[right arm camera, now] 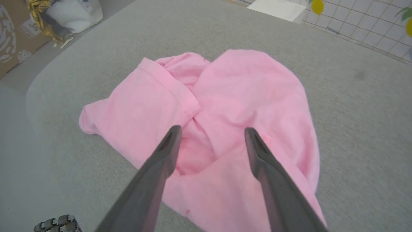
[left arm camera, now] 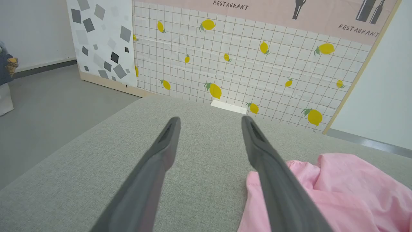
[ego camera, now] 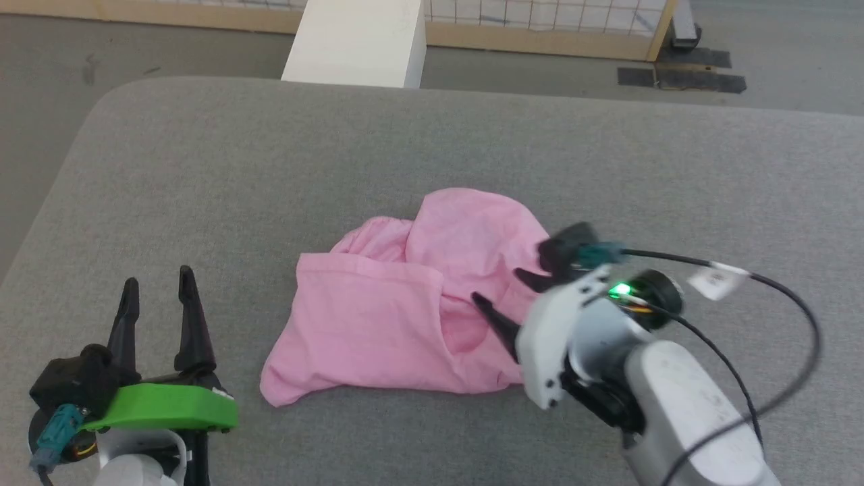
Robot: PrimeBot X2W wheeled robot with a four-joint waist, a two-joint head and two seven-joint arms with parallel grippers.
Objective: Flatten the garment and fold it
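Note:
The garment point(ego camera: 398, 304) is a light-pink cloth lying crumpled and partly doubled over on the grey padded table point(ego camera: 270, 169). It also shows in the right wrist view point(right arm camera: 225, 106) and at the lower right of the left wrist view point(left arm camera: 347, 190). My right gripper point(ego camera: 496, 287) hovers over the garment's right part, jaws open, nothing between them point(right arm camera: 210, 130). To the garment's left, over bare table, my left gripper point(ego camera: 156, 280) stands open and empty point(left arm camera: 209, 119).
The table's rounded far-left corner point(ego camera: 108, 94) drops to grey floor. A white block point(ego camera: 358, 40) stands beyond the far edge before a lemon-patterned grid panel point(left arm camera: 257, 64). Bags and a cardboard box point(right arm camera: 19, 35) sit on the floor beyond one table corner. A cable point(ego camera: 776, 283) loops off my right wrist.

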